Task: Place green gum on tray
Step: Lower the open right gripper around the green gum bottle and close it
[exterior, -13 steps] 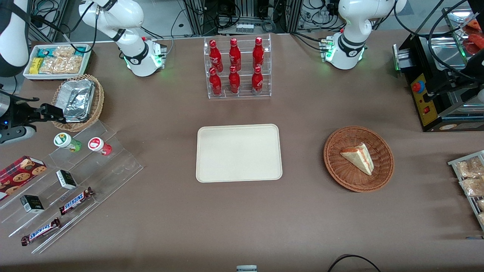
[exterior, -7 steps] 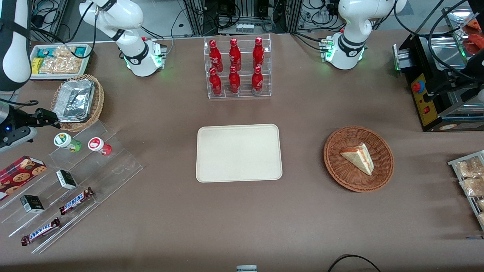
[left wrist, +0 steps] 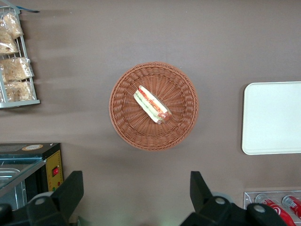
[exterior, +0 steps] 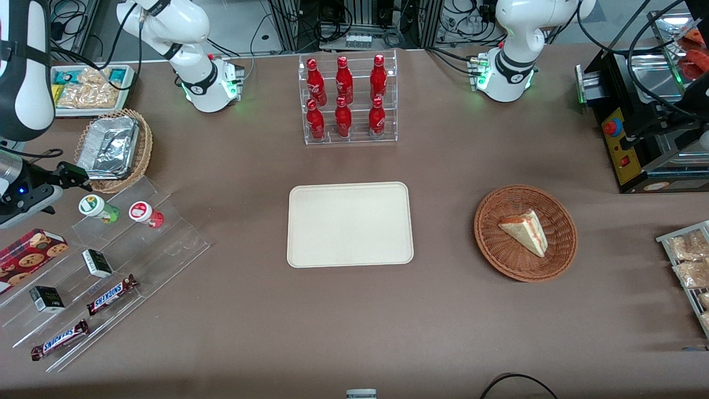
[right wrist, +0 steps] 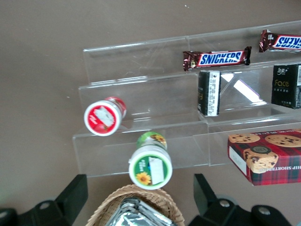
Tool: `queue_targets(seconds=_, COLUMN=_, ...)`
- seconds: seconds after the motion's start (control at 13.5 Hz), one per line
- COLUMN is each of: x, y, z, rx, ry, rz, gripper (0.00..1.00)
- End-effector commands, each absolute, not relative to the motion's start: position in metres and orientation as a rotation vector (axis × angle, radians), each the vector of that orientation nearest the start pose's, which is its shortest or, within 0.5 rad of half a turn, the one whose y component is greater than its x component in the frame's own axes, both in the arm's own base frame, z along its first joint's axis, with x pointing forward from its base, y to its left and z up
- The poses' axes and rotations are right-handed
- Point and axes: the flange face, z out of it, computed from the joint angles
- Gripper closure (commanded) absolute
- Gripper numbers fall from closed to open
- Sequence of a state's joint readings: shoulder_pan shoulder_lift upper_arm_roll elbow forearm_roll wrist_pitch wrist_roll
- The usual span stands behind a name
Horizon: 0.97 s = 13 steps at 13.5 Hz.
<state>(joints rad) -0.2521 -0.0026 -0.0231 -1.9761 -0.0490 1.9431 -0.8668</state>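
The green gum (exterior: 98,208) stands on the top step of a clear acrylic stand, beside the like red bottle (exterior: 145,213). It also shows in the right wrist view (right wrist: 150,165), with a sunflower on its white lid. The cream tray (exterior: 350,224) lies bare at the table's middle. My right gripper (exterior: 77,177) hovers over the rim of the foil basket, a little farther from the front camera than the green gum. It is open and empty. Its black fingers (right wrist: 74,190) spread wide to either side of the gum's line.
A wicker basket with a foil container (exterior: 113,148) sits under the gripper. The acrylic stand (exterior: 166,244) holds Snickers bars (exterior: 111,293), small black boxes (exterior: 97,263) and a cookie box (exterior: 30,249). A cola rack (exterior: 348,100) and a sandwich basket (exterior: 525,233) stand elsewhere.
My right gripper has drifted slightly nearer the front camera, off the foil basket toward the green gum. The gum, the red bottle and the tray have not moved.
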Motion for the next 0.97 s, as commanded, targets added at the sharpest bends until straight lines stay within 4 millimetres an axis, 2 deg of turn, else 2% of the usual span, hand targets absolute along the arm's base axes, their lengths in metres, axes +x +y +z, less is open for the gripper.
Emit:
queue_targets(seconds=0.0, x=0.513, y=-0.157, z=0.455, rx=-3.015, ry=-0.964, rz=0.008, gripper=0.0)
queue_targets(seconds=0.22, x=0.506, y=-0.155, z=0.439, rx=-3.026, ry=-0.975, rz=-0.029, gripper=0.0)
queue_targets(seconds=0.37, x=0.501, y=-0.162, z=0.426, rx=-3.037, ry=-0.954, rz=-0.04, gripper=0.0)
queue_targets(seconds=0.59, x=0.504, y=-0.166, z=0.419, rx=-3.03, ry=-1.008, rz=-0.063, gripper=0.0)
queue_targets(seconds=0.89, x=0.501, y=-0.169, z=0.404, rx=-3.025, ry=-0.991, rz=-0.08, gripper=0.0)
